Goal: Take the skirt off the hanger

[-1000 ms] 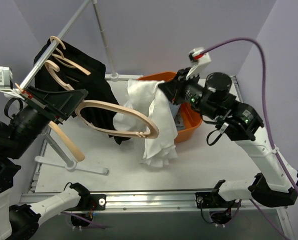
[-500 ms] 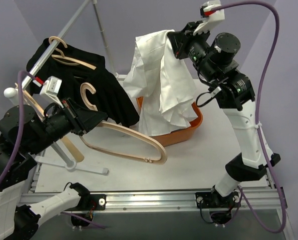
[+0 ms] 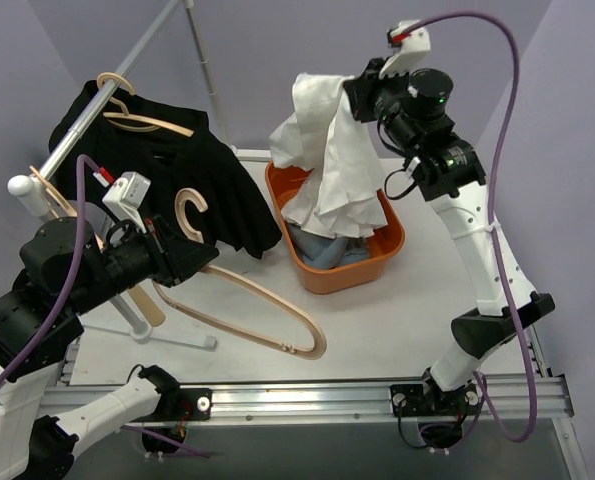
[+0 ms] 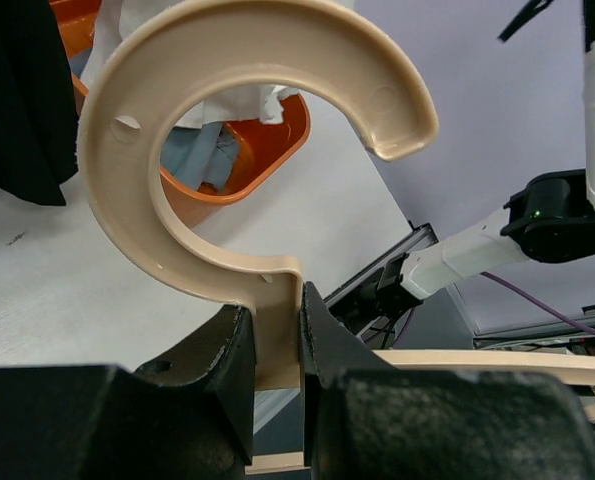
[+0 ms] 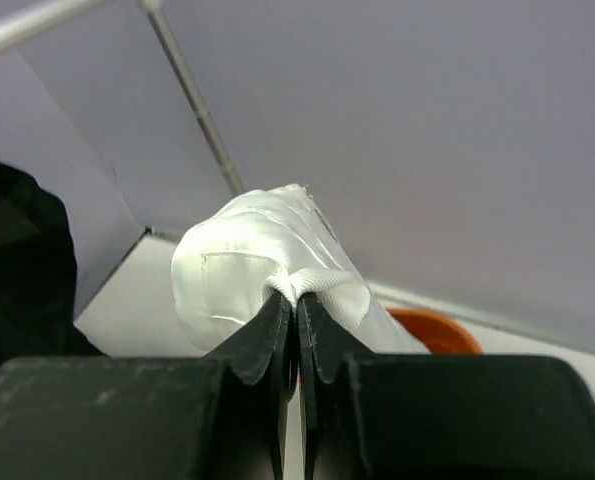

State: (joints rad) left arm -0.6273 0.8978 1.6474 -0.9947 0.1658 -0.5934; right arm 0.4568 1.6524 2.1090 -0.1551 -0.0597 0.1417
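My right gripper (image 3: 355,92) is shut on the white skirt (image 3: 329,170) and holds it high, its hem hanging into the orange basket (image 3: 385,262). In the right wrist view the jaws (image 5: 297,312) pinch a fold of the skirt (image 5: 247,265). My left gripper (image 3: 189,252) is shut on the neck of a bare beige hanger (image 3: 247,305), held over the table. In the left wrist view the jaws (image 4: 275,335) clamp the stem below the hanger's hook (image 4: 227,110).
A clothes rack (image 3: 112,85) at left carries black garments (image 3: 192,170) on more beige hangers (image 3: 142,120). Its foot (image 3: 142,325) rests on the table. The basket holds blue-grey clothing (image 3: 327,250).
My right gripper has moved the white skirt back and slightly right, clear of the hanger, over the basket. My left gripper has pulled the bare hanger down.
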